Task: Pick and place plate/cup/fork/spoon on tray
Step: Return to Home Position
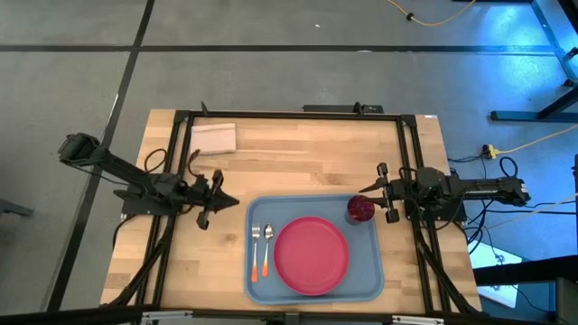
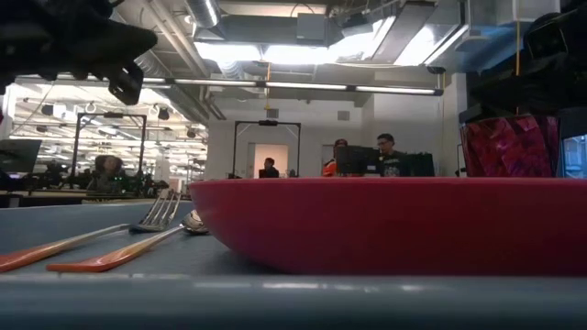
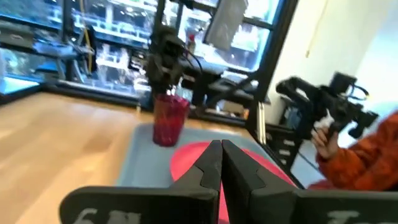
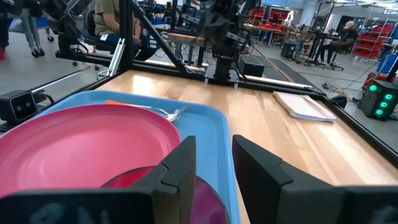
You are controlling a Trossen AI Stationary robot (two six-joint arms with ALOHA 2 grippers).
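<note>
The light-blue tray [image 1: 366, 280] lies at the table's near middle. On it are the pink-red plate [image 1: 311, 255], the fork [image 1: 255, 246] and the spoon [image 1: 266, 247] side by side at its left, and the maroon cup [image 1: 360, 208], upright at its far right corner. My right gripper [image 1: 370, 190] is open just above the cup's rim [image 4: 155, 183], and the gap between its fingers shows tray, table and part of the cup. My left gripper [image 1: 233, 200] is shut and empty, left of the tray; in its wrist view [image 3: 221, 158] it faces the cup [image 3: 169, 119]. My right gripper stands right over the cup's rim [image 3: 171, 94], coming in from the table's right side. I cannot tell whether a finger touches the rim. The cup stands upright on the tray.
A white folded napkin [image 1: 213, 138] lies at the table's far left. A black frame [image 1: 289, 116] runs round the table's far edge and sides. Bare wood lies between the napkin and the tray. People sit in the room beyond [image 2: 385, 147].
</note>
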